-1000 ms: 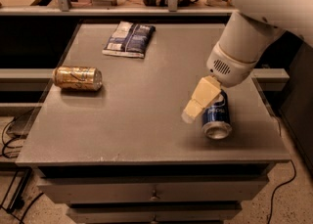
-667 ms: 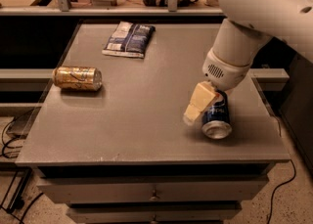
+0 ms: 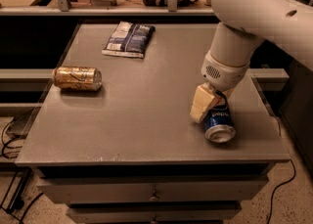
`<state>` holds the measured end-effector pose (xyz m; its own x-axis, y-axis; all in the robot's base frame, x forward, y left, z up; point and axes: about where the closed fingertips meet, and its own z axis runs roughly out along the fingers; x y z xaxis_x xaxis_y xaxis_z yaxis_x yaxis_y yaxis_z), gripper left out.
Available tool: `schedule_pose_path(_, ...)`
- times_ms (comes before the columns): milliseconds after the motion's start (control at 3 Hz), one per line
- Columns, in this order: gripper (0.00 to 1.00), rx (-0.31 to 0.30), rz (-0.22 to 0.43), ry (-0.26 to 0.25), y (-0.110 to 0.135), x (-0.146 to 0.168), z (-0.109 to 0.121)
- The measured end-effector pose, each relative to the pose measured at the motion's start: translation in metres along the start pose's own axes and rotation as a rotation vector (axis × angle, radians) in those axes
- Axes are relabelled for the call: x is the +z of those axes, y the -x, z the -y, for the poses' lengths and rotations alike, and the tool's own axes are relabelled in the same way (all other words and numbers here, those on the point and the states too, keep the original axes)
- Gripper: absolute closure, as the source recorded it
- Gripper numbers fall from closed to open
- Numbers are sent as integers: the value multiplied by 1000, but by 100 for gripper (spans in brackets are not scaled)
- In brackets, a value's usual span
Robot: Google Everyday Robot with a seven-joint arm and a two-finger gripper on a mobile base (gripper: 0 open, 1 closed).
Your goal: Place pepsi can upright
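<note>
The pepsi can [image 3: 219,124] is blue with white lettering. It lies on its side near the front right of the grey table [image 3: 146,105], with its silver top facing the front edge. My gripper [image 3: 210,110] reaches down from the white arm [image 3: 234,56] and sits right at the can. Its tan part rests against the can's left side, and its far side is hidden behind the can.
A gold can [image 3: 77,78] lies on its side at the left of the table. A dark snack bag [image 3: 128,39] lies at the back centre. The can is close to the table's right and front edges. Drawers sit below the tabletop, and a shelf runs behind it.
The white arm above the gripper has swung a little to the left and downward. The gripper and the pepsi can have stayed almost in the same place.
</note>
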<state>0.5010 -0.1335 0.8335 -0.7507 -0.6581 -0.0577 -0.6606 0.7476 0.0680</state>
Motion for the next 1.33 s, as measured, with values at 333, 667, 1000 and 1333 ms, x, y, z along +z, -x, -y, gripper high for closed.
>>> schedule_pose_path(333, 88, -22, 27, -12, 4, -11, -1)
schedule_pose_path(667, 100, -113, 143, -17, 14, -40, -4)
schedule_pose_path(1000, 100, -251, 311, -11, 26, -68, -13)
schedule_pose_path(1333, 100, -370, 512, -5, 42, -94, -25)
